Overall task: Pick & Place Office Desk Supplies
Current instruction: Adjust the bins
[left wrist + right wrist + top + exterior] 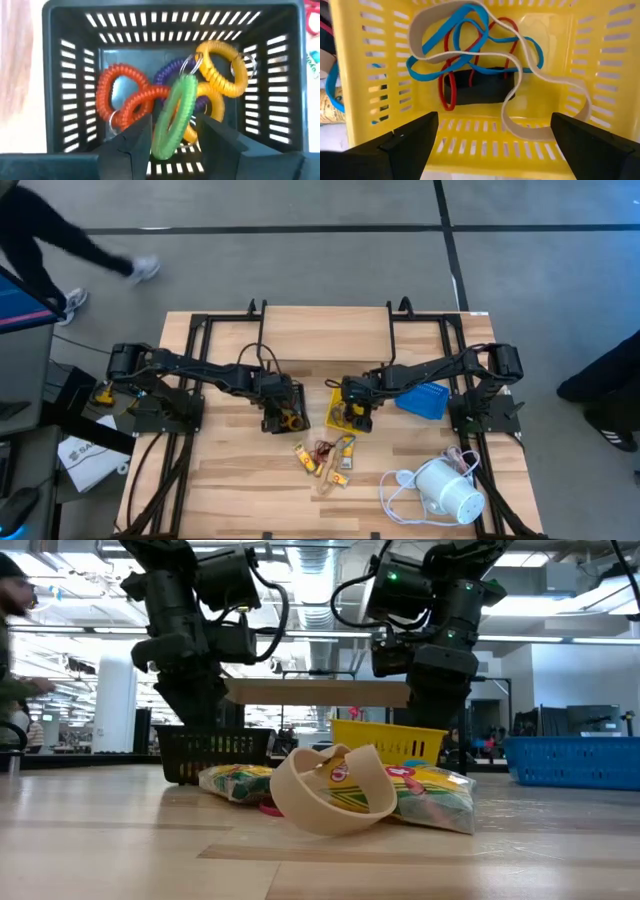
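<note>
My left gripper [172,136] hangs over the black mesh basket [70,75], shut on a green coil loop [176,112]. Red [120,95], purple [172,70] and yellow [222,67] coil loops lie on the basket's floor. My right gripper [494,120] stands open above the yellow basket [370,75], touching nothing. On that basket's floor lie blue [470,30], red [451,75] and cream [540,75] rubber bands and a black one [480,87]. From above, the two grippers [283,418] [357,418] sit side by side at mid table. My left gripper pinches the green coil loop's lower part [162,147] between its two fingers, coming from above and pointing steeply down. The loop stands on edge above the other loops in the basket. Whether its lower end touches the basket floor, I cannot tell.
A blue basket [425,400] sits right of the yellow one. Loose packets, thin rubber bands and a wide tan band [330,790] lie on the wood [325,455] nearer the front. A white cylindrical device with cord [450,492] stands front right. People move beyond the table.
</note>
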Tool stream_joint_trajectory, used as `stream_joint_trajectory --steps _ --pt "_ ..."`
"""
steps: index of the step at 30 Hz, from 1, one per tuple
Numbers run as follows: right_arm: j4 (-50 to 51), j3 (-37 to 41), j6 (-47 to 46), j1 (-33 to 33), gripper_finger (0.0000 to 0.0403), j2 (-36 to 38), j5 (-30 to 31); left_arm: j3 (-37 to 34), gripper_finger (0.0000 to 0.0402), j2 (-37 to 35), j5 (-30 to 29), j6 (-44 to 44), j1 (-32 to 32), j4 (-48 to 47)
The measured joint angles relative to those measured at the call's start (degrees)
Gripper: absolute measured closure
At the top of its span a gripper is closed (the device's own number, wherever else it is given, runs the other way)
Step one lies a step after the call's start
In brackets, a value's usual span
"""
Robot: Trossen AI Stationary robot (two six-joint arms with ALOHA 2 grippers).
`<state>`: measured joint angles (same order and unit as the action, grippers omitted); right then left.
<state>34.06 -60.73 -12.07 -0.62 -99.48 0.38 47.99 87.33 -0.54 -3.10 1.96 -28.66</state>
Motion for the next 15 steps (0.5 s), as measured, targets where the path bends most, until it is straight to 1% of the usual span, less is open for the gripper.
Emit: stream_joint_trajectory --steps 7,15 --pt "2.13 0.02 -0.01 0.67 0.0019 0.27 0.04 0.00 0.0253 -0.16 -0.09 -0.19 0.00 -2.42" --pt "6.34 0.02 -0.80 0.61 0.0019 3.99 0.66 0.00 0.0253 -0.16 -0.55 -0.39 0.00 -4.85"
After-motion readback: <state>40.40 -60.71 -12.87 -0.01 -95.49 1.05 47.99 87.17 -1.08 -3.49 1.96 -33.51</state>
